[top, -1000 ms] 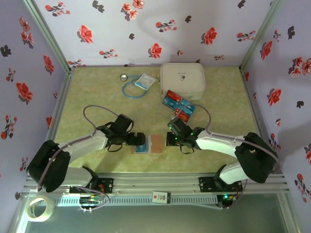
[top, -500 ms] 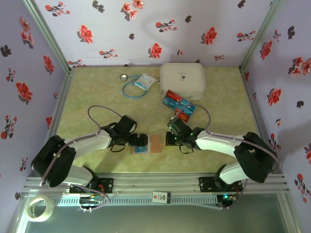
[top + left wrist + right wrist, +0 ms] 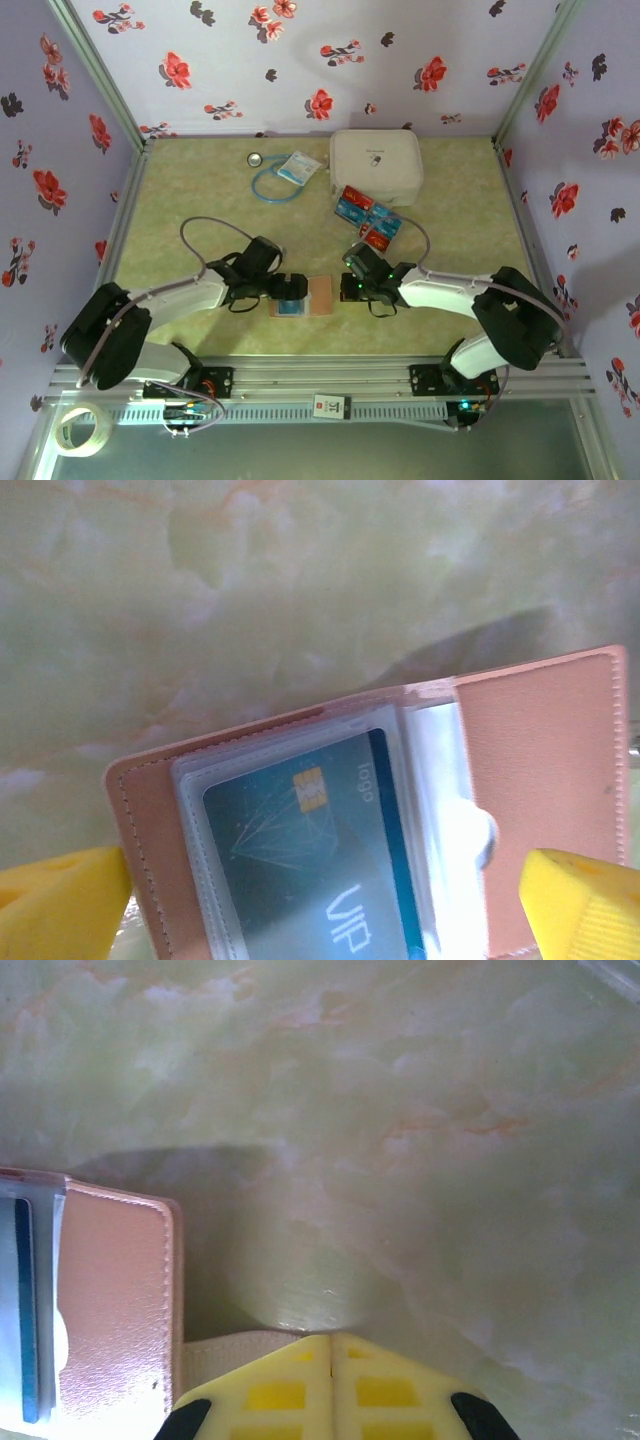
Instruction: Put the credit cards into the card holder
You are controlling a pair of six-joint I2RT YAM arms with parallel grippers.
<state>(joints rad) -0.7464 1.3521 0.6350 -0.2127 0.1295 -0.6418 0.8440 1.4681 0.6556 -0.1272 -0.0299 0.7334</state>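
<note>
**Left pincer spread over card holder, right pincer closed beside it**

Near field: the card holder lies unfolded on the surface, close to the arm bases. The left pincer hangs low over its left half, jaws wide apart, one yellow fingertip on each side, gripping nothing. A blue VIP card sits inside a clear sleeve there. The right pincer is at the holder's right edge with its jaws pressed together and nothing between them. A pale tab lies at its tips; I cannot tell whether it is pinned.

Risks (judgement):
- The holder is light and unanchored. A nudge from either fingertip could slide it or flip the pink flap shut.
- The sleeve mouth is thin, so the next card could catch on its edge or on the card already seated.

Further out: the loose credit cards, red and blue, are bunched and overlapping, well apart from the holder and just beside the white zip case.
- They lie flat and stacked, so a pick could lift two or skid one under the case.
- The right arm's cable arcs near them.

Far left: a blue cord, a small packet and a round metal disc, off the likely path.
</note>
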